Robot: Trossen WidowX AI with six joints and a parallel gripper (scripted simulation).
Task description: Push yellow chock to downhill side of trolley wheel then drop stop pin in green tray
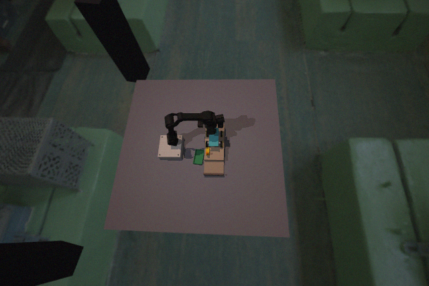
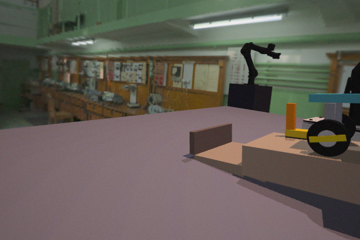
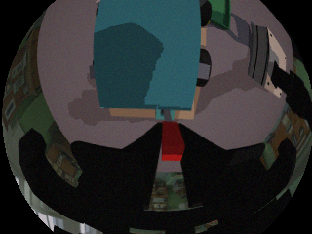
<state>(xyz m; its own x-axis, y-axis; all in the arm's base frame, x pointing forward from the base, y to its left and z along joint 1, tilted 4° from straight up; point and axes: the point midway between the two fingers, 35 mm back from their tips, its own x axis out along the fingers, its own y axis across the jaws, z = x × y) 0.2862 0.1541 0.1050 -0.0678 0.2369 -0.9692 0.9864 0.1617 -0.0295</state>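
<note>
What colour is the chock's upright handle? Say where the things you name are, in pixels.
Orange; the handle [image 2: 291,116] shows best in the exterior view.

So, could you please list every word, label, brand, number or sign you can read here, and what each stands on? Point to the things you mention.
None can be read.
Pale wall chart [image 2: 237,67]: marks too blurred to read.
Boards and sheets over the benches [image 2: 133,71]: too blurred to read.
Trolley [image 1: 213,138] [image 2: 334,98] [image 3: 146,58] and green tray [image 1: 198,157] [image 3: 220,12]: no lettering visible.

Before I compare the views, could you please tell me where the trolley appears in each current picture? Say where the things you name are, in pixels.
Trolley [image 1: 213,137] [image 2: 334,98] [image 3: 146,58]:
Top: just right of and below centre.
Exterior: right edge, partly cut off.
Wrist: upper middle.
Shared landmark: its teal deck.
</note>
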